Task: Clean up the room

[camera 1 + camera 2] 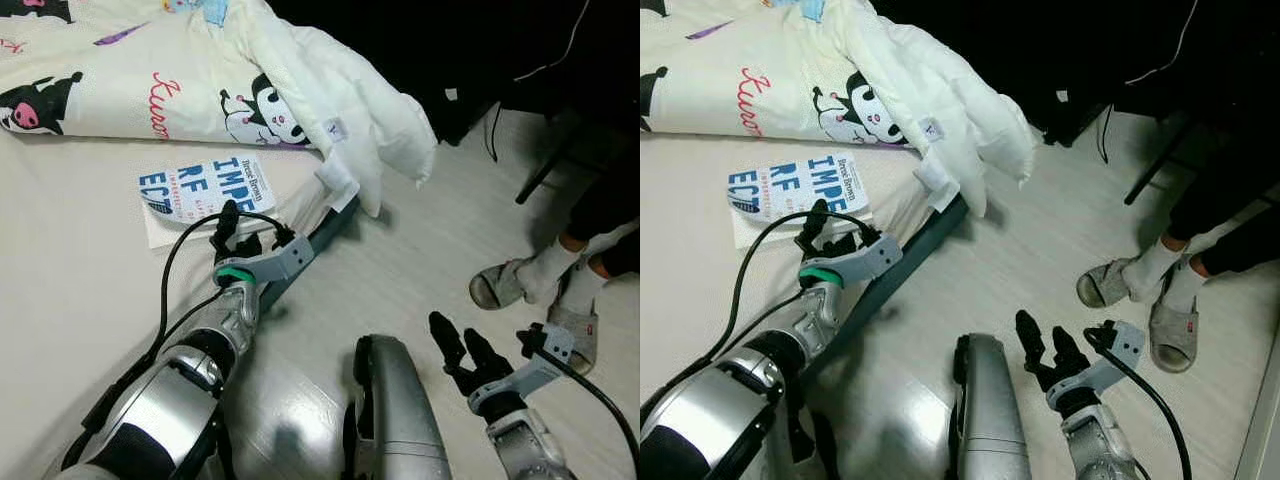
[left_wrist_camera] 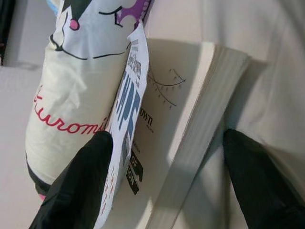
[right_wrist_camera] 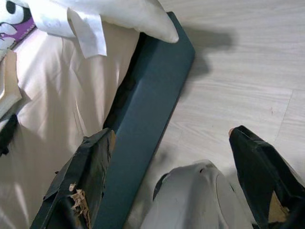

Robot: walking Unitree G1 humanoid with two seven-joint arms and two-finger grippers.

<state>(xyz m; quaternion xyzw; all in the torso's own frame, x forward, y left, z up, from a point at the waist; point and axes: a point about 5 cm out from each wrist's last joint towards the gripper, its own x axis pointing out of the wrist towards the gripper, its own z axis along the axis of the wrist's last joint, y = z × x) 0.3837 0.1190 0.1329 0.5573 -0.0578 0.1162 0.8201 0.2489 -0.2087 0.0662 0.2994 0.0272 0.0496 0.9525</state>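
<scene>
Landmark: book (image 1: 205, 188), a white paperback with blue cover lettering, lying flat on the bed (image 1: 60, 290) sheet close to the bed's near edge.
Step in hand: by my reading, the reach for the book, as one item of tidying the room; the grasp is not yet made.
Left gripper (image 1: 240, 232): just short of the book's near edge, aimed along it. Spread wide, wider than the book's thickness. In the left wrist view one finger (image 2: 81, 183) lies by the cover side and the other by the page-block side, with the book between them. Holds nothing; whether a tip touches the cover cannot be told.
Next move: likely a little further advance, then closing across the page block. The loose front cover may fold or slip, so the grip needs to take the whole thickness.
Duvet (image 1: 290, 80): cream, cartoon print with red script, bunched beyond the book, one corner hanging off the bed edge.
Bed frame (image 3: 143, 138): dark rail, just beside the book's side of the mattress, running along the bed's edge.
Right gripper (image 1: 465, 355): well away from the book, over the pale wood floor. Fingers parted, empty, idle.
Person: feet in socks and slippers (image 1: 500, 283), far from the book, across the floor.
</scene>
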